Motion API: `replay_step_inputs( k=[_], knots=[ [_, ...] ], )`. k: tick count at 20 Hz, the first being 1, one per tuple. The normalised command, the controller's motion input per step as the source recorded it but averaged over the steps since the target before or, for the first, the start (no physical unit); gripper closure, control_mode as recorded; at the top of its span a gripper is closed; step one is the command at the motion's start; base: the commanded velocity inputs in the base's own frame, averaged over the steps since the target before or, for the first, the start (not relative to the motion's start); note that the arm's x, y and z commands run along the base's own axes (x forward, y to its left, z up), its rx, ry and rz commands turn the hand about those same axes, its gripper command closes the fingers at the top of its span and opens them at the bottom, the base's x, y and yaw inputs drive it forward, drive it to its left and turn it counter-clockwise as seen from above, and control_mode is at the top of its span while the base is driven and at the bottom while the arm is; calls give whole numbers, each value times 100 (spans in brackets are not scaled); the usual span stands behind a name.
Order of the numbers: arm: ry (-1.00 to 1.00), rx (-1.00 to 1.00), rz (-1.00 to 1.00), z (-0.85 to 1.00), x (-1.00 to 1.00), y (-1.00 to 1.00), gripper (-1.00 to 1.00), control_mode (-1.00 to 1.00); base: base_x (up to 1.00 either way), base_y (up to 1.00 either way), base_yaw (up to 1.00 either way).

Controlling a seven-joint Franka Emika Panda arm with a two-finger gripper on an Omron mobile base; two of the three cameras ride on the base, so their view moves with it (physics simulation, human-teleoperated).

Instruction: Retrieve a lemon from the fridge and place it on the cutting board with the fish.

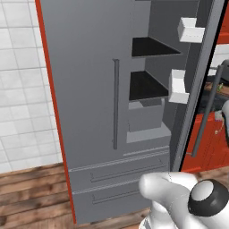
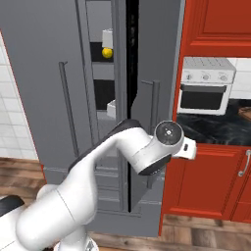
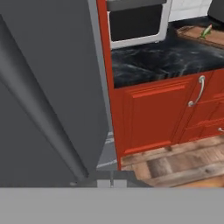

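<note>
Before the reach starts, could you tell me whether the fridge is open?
Open: the fridge's right door stands swung out, showing shelves.

I see grey fridge point(image 1: 89, 89) w/ black shelves point(image 1: 147, 85), bright-yellow lemon point(image 2: 107, 52), red cabinets point(image 3: 148, 113), black marbled counter point(image 3: 162, 59), brown wood floor point(image 1: 31, 192).

Both base views face the open fridge point(image 1: 89, 89) closely; hand view looks past its door.

A white toaster oven point(image 2: 206, 90) sits on a dark marble counter point(image 2: 215, 128) at 3 o'clock. Red cabinets point(image 2: 206, 184) stand beneath it, white wall tiles point(image 1: 22, 89) at 9 o'clock, wooden floor point(image 1: 31, 192) below.
</note>
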Motion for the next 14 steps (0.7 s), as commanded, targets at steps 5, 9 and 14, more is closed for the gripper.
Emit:
replay_step_inputs(
  k=[5, 9, 14],
  knots=[
    [-17, 0, 0, 14, -73, -2, -100, -100, 0, 0, 0],
    [-8, -14, -5, 52, -83, 22, -100, -100, 0, 0, 0],
    [3, -44, -7, 76, -46, 66, -100, -100, 0, 0, 0]
  ],
)
